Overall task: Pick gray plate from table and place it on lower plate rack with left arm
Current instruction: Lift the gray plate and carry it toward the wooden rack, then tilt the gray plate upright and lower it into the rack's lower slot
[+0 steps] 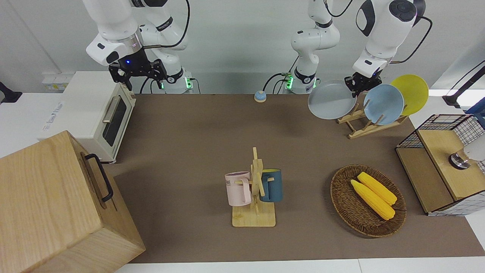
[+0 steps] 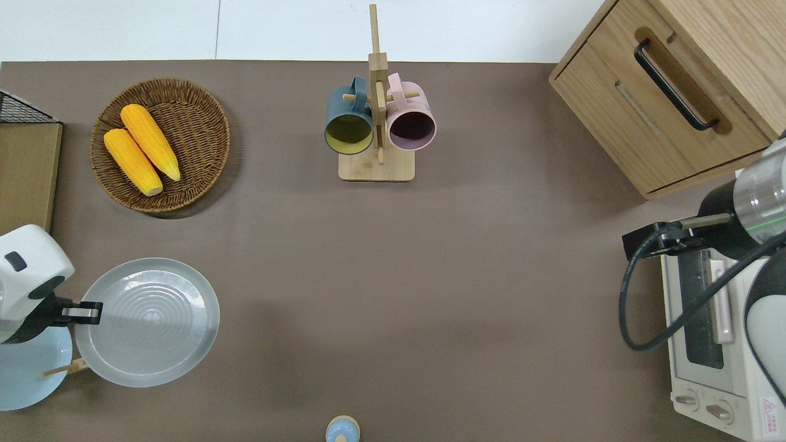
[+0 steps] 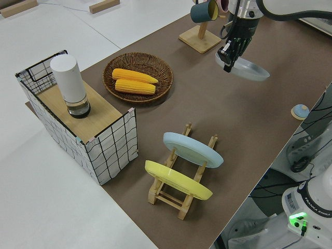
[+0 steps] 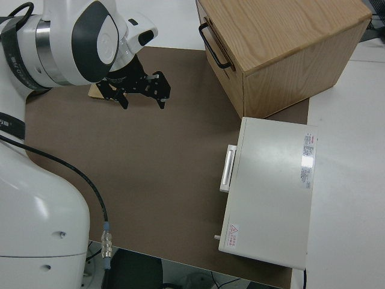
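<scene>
Left hand (image 2: pixel 92 312) clamped on gray plate (image 2: pixel 147 322) rim, airborne beside lower plate rack (image 1: pixel 363 123), right arm parked

FRANKA EMIKA can be read on the robot's base — also a red warning triangle on the toaster oven (image 2: pixel 718 344) — its print illegible.

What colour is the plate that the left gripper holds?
Pale gray. The gray plate in the left gripper shows best in the overhead view.
</scene>
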You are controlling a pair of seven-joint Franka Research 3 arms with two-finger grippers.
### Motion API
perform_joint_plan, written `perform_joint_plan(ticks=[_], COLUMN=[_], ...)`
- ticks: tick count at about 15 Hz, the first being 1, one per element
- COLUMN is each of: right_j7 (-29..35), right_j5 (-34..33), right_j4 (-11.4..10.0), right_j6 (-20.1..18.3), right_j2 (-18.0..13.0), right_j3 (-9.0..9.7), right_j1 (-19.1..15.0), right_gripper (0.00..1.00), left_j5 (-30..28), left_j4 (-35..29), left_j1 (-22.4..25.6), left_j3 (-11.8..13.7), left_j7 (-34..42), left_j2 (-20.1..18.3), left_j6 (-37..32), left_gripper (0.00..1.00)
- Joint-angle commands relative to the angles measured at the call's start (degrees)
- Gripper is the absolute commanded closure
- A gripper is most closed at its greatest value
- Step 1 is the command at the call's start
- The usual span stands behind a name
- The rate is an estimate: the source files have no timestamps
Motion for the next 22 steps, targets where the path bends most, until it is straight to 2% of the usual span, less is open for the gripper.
perform_joint_plan(ticks=[1,6,11,18,22], right_j7=[0.7,0.7,0.7,0.7,0.7], right_j5=[-0.4,-0.4,-0.4,-0.4,-0.4], right_j4=[0.4,0.4,0.4,0.3,0.4], right_j6=[-0.7,-0.7,-0.7,-0.7,-0.7], right_j2=[-0.1,-0.1,-0.1,-0.1,-0.1], right_j3=[1.23,1.23,1.24,1.24,1.15], right_j1=[-1.4,-1.4,-1.4,-1.4,-1.4], right_gripper=[0.017,0.017,0.017,0.017,0.017], left_j5=[8.7,21.6,29.8,39.7,40.3], left_j4=[1.7,1.6,1.0,-1.8,-2.2], left_j1=[-0.6,-0.9,-0.9,-0.9,-0.9], left_j3=[-1.0,-3.0,-4.5,-5.9,-6.0], left_j7=[-4.1,-6.3,-10.3,-14.9,-18.5], left_j2=[0.7,2.1,3.8,6.6,9.0], left_j6=[-3.4,-7.7,-10.8,-11.1,-10.4], left_gripper=[1.0,1.0,1.0,1.0,1.0])
